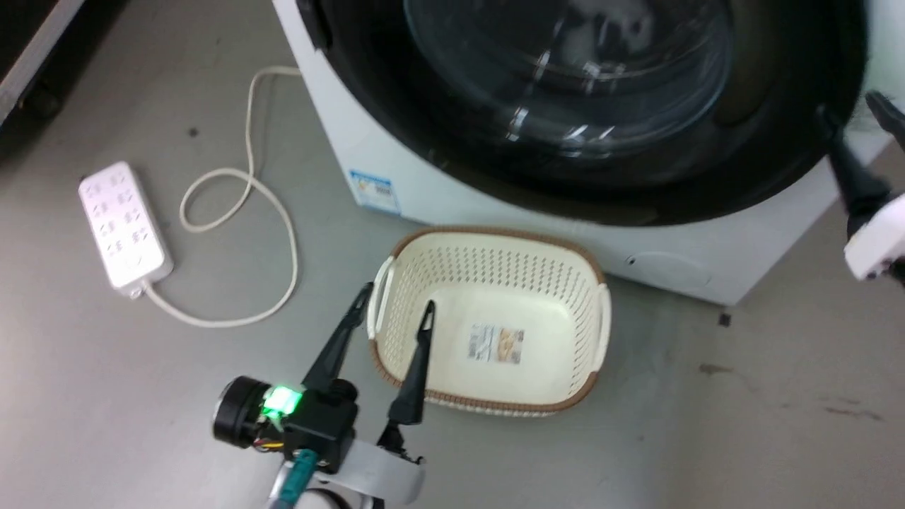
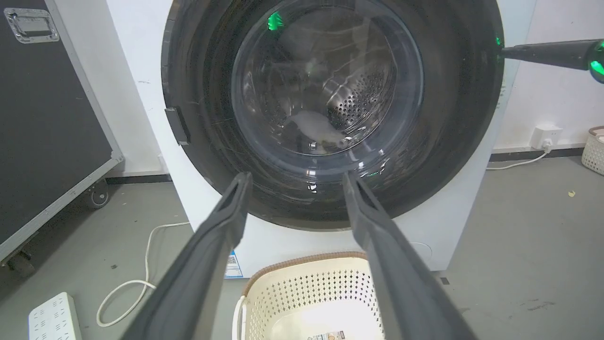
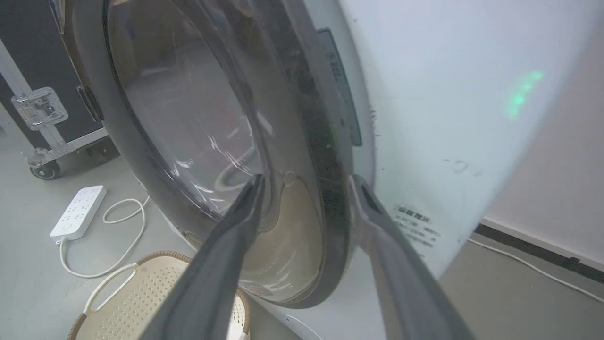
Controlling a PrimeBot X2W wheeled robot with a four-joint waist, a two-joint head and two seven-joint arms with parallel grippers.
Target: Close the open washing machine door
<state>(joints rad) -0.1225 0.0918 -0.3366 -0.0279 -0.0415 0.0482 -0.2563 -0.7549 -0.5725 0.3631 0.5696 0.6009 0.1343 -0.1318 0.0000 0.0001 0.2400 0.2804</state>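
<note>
Floor grey, scuffed; power strip, basket before washing machine.

Text I can read: none | blue label on washing machine: too small | sticker in basket: blurred | grey print on machine's side: blurred

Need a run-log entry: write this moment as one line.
washing machine door: against washing machine front, looks shut | right tool: open, at door rim | left tool: open, by basket
</note>
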